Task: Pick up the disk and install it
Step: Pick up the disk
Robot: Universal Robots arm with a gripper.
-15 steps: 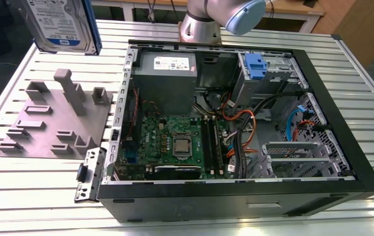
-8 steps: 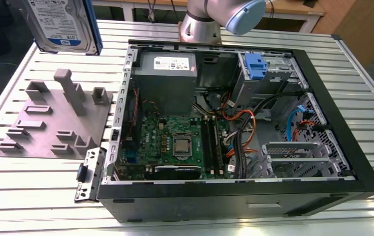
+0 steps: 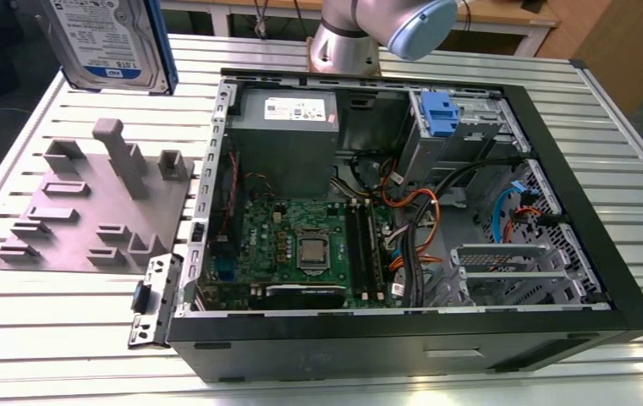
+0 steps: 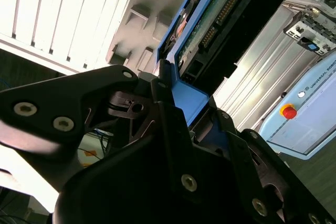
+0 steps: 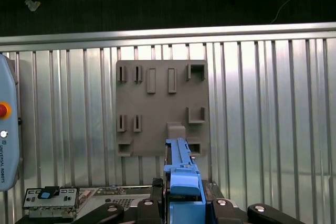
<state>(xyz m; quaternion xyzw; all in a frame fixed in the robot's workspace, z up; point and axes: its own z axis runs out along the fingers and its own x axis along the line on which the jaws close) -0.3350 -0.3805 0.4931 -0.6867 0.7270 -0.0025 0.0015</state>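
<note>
A: Where is the disk (image 3: 111, 41) found?

B: In the exterior view it is held up in the air at the exterior view's left, label side shown, above the slatted metal counter (image 3: 51, 338). It is kept clear of the grey slotted fixture plate (image 3: 96, 211) below it and well outside the open computer case (image 3: 592, 279).

A: How is the tool set?

B: In both wrist views the tool (image 4: 190, 106) (image 5: 184, 199) is seen pinching the blue end of the disk's carrier, with a black finger (image 4: 157, 90) pressed against each side. In the second wrist view the disk's green circuit-board face (image 4: 210, 19) is turned towards the camera.

A: What is seen past the disk?

B: In the first wrist view the fixture plate (image 5: 160, 106) is seen lying flat on the counter beyond the carrier's blue edge.

A: And the case?

B: It is laid on its side on the counter, at the exterior view's right of the plate. Inside, a motherboard (image 3: 299, 245) and a grey power supply box (image 3: 288, 114) are exposed, and another blue-tabbed carrier (image 3: 440, 114) is seen near that box. The arm's base (image 3: 350, 46) is mounted behind the case.
</note>
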